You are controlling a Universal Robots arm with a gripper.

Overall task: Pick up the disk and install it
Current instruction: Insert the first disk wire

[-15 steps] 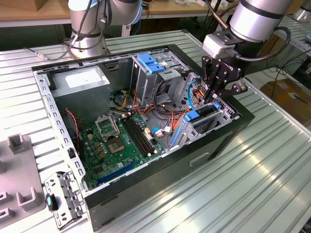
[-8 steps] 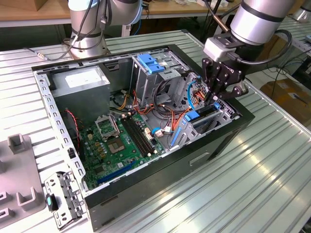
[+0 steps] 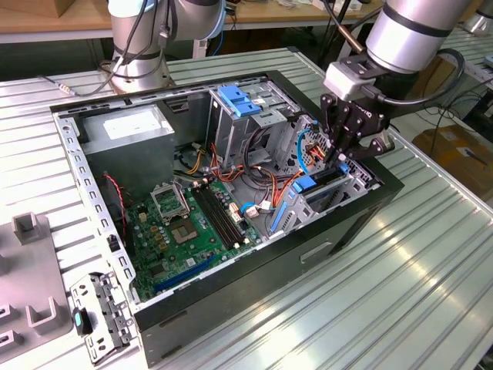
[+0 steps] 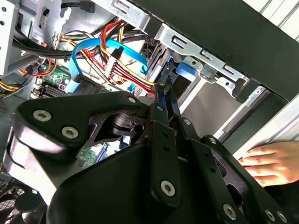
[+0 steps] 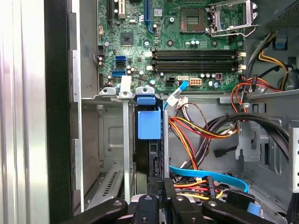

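I see my hand (image 3: 344, 146) lowered into the open computer case (image 3: 231, 308) on the ribbed metal bench (image 3: 400, 293), at the drive bay (image 3: 356, 183) near the case wall on the exterior view's right. The disk (image 5: 149, 140) stands on edge in that bay, its blue carrier tab facing up, directly beneath my fingertips (image 5: 161, 186). Its long axis runs down into the slot, in line with the hand. The fingers look narrow, closed on the disk's upper edge. A person's hand (image 4: 271, 163) rests just outside the case in the second wrist view.
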